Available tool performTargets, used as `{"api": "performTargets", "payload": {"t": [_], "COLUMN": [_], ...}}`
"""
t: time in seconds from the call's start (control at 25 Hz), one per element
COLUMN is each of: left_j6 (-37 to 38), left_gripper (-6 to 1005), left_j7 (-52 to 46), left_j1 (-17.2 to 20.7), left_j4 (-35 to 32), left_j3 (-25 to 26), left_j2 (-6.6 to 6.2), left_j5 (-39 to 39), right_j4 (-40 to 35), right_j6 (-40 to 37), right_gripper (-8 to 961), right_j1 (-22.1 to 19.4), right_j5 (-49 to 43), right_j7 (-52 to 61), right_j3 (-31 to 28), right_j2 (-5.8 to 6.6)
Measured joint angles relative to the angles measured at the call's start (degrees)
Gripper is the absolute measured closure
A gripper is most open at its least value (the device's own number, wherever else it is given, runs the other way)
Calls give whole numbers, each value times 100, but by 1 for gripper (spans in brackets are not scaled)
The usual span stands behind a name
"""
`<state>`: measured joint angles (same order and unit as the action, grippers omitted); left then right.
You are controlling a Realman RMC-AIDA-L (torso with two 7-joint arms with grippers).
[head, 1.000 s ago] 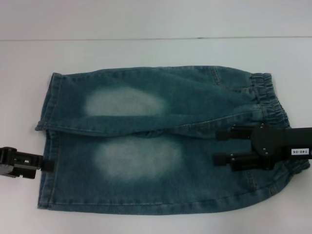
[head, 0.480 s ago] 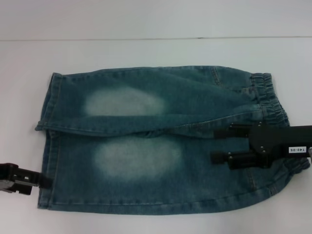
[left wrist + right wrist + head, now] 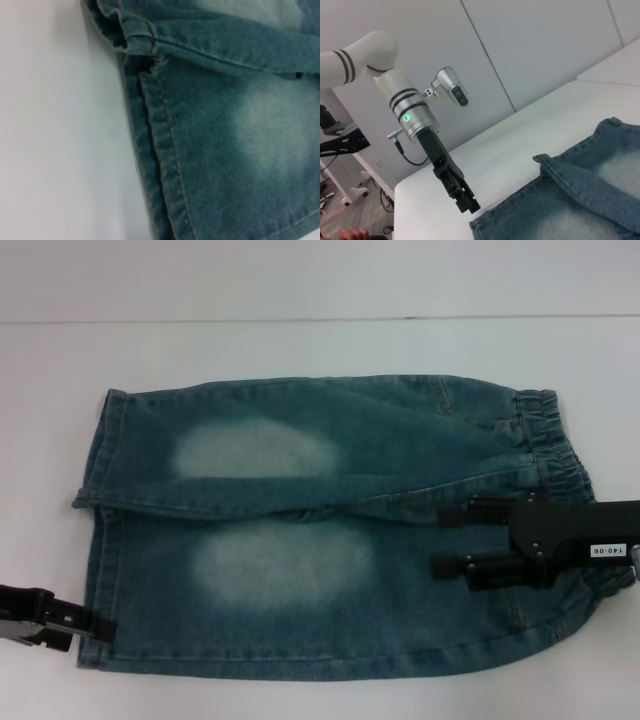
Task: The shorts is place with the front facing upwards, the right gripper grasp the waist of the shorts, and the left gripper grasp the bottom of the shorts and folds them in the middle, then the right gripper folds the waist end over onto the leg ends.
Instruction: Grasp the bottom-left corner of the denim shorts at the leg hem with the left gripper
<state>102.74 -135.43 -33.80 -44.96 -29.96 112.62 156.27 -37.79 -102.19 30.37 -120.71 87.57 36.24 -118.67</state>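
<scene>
On your white worktop (image 3: 300, 345) the blue-green faded denim shorts (image 3: 330, 530) lie flat; the labelled right pincer (image 3: 437, 540) hovers open near the waistband, and the left pincer (image 3: 100, 625) touches the near hem corner, its grip unclear.

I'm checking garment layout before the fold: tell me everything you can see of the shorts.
The shorts are blue-green washed denim with two pale faded patches, lying flat on the white table. The puckered elastic waist is at the robot's right, the straight-stitched leg hems at its left, one leg slightly overlapping the other. The right pincer is open over the waist end; the left pincer is at the near hem corner.
</scene>
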Motion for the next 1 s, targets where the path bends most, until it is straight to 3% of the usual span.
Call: {"api": "performTargets", "payload": {"t": [1.0], "left_j6": [-206], "left_gripper": [160], "left_j7": [-19], "left_j1": [-94], "left_j4": [216], "left_j3": [-33], "left_j2": [6], "left_j5": [115], "right_j4": [0], "right_j6": [5], "right_gripper": [114], "right_j1": [5], "right_j5": [21], "right_j7": [14], "right_j3": [5], "right_j2": [2]}}
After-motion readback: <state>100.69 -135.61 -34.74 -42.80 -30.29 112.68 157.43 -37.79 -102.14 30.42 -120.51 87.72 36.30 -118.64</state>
